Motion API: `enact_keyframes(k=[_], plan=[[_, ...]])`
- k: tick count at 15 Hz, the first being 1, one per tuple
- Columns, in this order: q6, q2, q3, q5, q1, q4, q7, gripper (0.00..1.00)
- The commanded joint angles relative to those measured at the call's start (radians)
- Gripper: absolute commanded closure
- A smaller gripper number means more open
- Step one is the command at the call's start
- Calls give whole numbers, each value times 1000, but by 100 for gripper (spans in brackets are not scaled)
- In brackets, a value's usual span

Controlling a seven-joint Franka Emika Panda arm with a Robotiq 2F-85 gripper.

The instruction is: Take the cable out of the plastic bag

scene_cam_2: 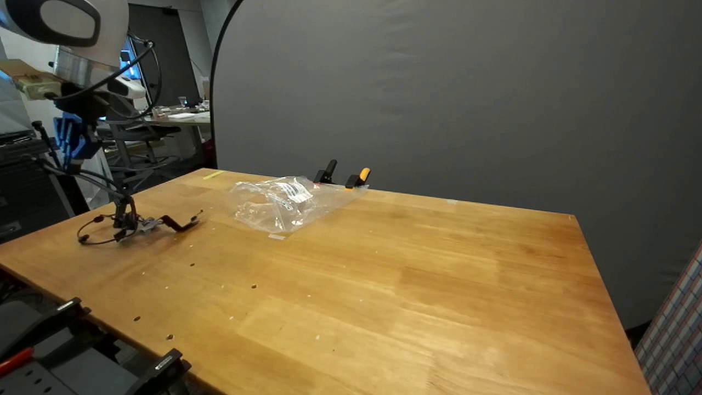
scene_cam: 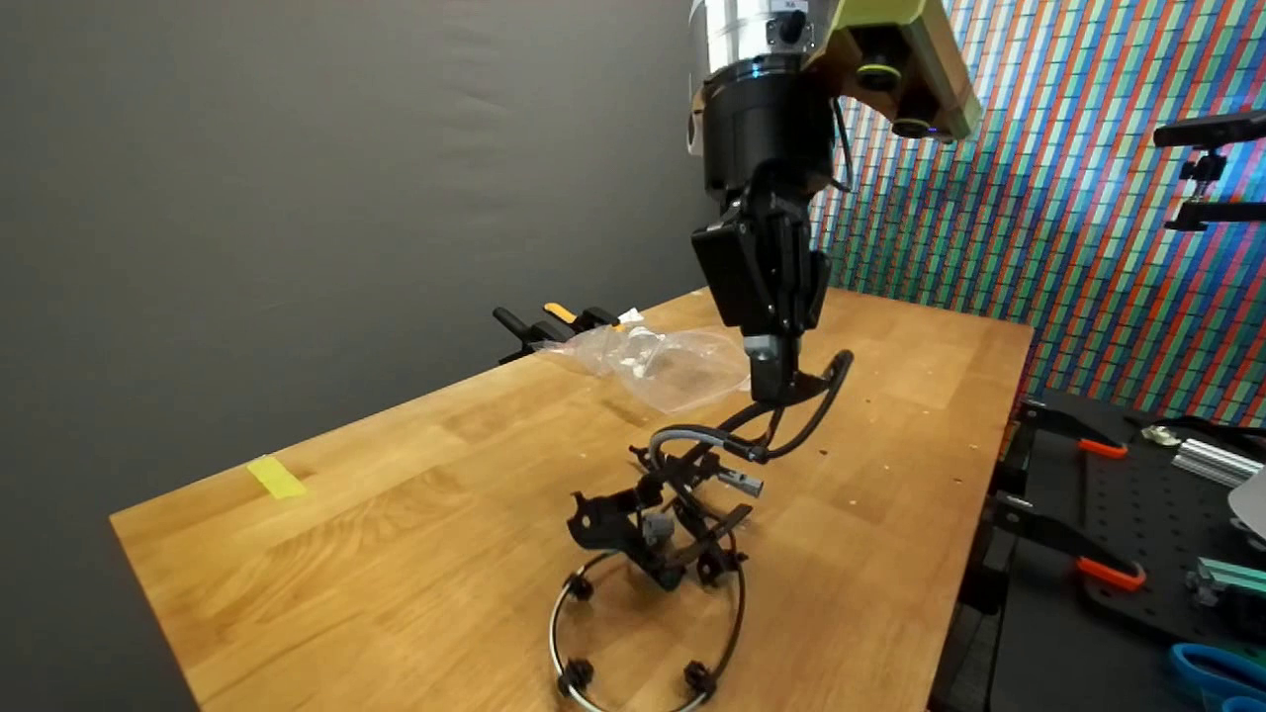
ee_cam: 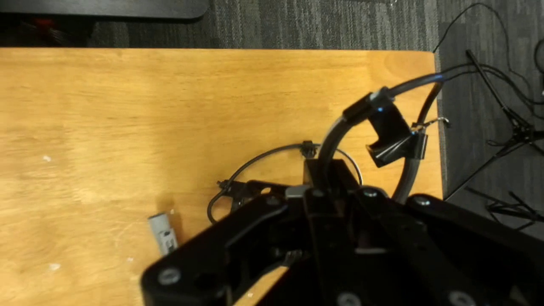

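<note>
The cable is a black wire harness with brackets, clips and grey connectors. It shows in both exterior views (scene_cam: 707, 435) (scene_cam_2: 125, 218) and in the wrist view (ee_cam: 335, 135). My gripper (scene_cam: 776, 381) is shut on its upper part, with a loop standing out beside the fingertips; the gripper also shows in an exterior view (scene_cam_2: 74, 164) and the wrist view (ee_cam: 330, 178). The harness hangs below, and its lower ring is at or just above the table; contact is hard to tell. The clear plastic bag (scene_cam: 682, 371) (scene_cam_2: 293, 203) lies crumpled on the table, apart from the cable.
The wooden table (scene_cam: 396, 554) has a yellow tape strip (scene_cam: 276, 477) near one edge. Black and orange clamps (scene_cam: 584, 318) (scene_cam_2: 356, 178) stand at the back edge behind the bag. A dark side bench (scene_cam: 1137, 494) with orange-tipped clamps and blue scissors adjoins the table.
</note>
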Motion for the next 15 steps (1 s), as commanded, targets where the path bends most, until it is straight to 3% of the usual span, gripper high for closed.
enact_keyframes(k=[1,7,10,15], plan=[[-28,-26,-70,-69,-3,14,90,92],[-99,9,-227,-226,-86,-17,149,92],[-139,21,-288,-257,-137,-44,94,92],[-104,25,-364,-101,-250,-98,-163,94]])
